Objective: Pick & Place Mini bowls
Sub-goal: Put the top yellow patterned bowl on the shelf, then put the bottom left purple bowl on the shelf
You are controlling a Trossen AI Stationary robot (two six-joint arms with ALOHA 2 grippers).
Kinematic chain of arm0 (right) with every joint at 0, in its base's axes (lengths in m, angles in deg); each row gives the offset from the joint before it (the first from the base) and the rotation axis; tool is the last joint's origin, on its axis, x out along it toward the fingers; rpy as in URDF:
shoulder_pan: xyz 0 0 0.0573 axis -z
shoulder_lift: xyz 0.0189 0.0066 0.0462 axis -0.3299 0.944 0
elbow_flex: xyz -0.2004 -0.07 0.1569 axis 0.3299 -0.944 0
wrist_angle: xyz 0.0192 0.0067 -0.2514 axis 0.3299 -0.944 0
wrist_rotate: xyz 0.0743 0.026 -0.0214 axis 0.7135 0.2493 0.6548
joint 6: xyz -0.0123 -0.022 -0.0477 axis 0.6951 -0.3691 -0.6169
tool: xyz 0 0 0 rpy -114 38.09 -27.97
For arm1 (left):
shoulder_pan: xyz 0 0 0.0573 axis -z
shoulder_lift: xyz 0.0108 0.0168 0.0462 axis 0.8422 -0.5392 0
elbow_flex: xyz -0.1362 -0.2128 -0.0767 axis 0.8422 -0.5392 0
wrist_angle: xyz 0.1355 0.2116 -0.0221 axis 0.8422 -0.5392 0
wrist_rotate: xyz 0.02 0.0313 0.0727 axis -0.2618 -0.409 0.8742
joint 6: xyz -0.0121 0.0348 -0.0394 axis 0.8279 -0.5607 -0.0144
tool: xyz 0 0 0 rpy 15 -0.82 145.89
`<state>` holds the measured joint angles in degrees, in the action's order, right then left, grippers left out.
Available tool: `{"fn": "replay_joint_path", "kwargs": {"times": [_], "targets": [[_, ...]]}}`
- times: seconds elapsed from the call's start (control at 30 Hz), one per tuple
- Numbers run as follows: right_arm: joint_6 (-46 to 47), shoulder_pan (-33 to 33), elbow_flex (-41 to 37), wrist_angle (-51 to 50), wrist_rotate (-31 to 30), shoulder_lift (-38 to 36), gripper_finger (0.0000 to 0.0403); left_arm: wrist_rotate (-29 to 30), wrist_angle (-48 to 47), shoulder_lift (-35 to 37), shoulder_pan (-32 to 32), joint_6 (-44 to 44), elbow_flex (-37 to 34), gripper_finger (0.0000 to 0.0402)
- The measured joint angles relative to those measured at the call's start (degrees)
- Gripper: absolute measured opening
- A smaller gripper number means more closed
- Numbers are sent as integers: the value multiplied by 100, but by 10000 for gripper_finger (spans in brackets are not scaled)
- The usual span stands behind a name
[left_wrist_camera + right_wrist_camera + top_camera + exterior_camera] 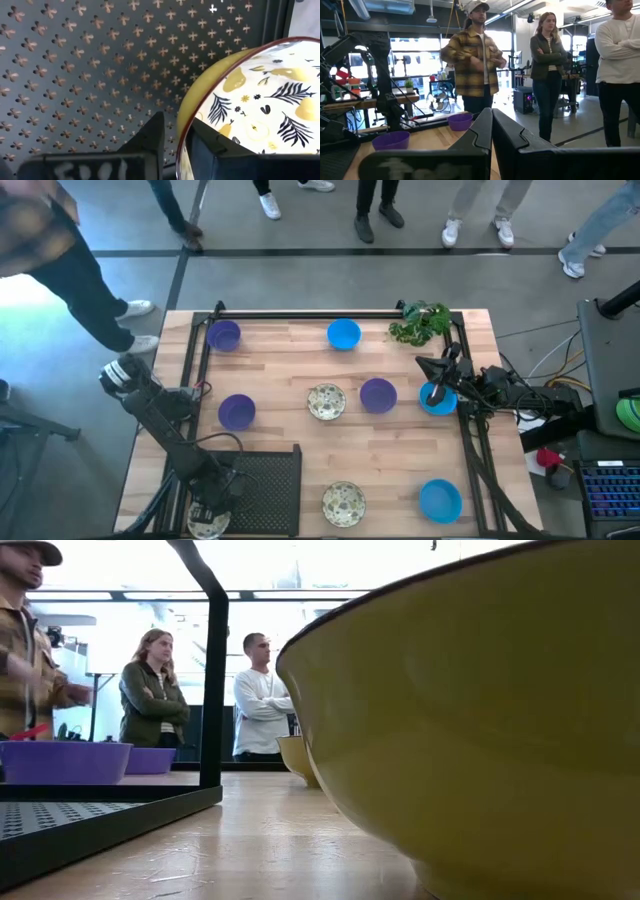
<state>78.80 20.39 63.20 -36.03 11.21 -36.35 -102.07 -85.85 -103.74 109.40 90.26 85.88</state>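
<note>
Several mini bowls stand on the wooden table (pixel 280 370): purple ones (pixel 237 411) (pixel 378 394) (pixel 223 335), blue ones (pixel 343 333) (pixel 440 500) and cream patterned ones (pixel 326 401) (pixel 343 500). My left gripper (pixel 212 515) is at the near left corner of the black perforated tray (pixel 262 480), slightly open around the rim of a cream bowl with a pear and leaf pattern (pixel 270 100). My right gripper (pixel 437 388) is over a blue bowl (pixel 440 402) at the table's right side. Its fingers (pixel 492 125) are shut; I cannot tell whether it touches that bowl. My left gripper is opening around the cream bowl's rim (pixel 182 135), one finger (pixel 215 150) inside the bowl and one (pixel 147 137) against its yellow outer wall. The bowl lies over the perforated tray (pixel 90 75); whether it rests on it or is lifted, I cannot tell.
A green leafy plant (pixel 420 323) stands at the far right corner. A black frame (pixel 300 313) runs along the table's far edge and sides. Several people stand beyond the far edge (pixel 475 55). In the low view a cream bowl's yellow wall (pixel 480 710) fills the right.
</note>
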Motion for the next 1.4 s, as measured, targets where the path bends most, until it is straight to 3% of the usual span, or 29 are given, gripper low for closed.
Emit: {"fn": "replay_joint_path", "kwargs": {"times": [0.27,0.67,0.93,1.4], "targets": [[0,0,0,0,1,0,8,-44,9,0,-2,-13,1,91],[0,0,0,0,0,0,8,-251,8,200,-17,-262,9,94],[-2,0,0,-2,0,0,8,-642,-374,452,-22,-221,9,94],[-2,0,0,-2,-2,2,8,-742,-1172,1099,-107,231,11,94]]}}
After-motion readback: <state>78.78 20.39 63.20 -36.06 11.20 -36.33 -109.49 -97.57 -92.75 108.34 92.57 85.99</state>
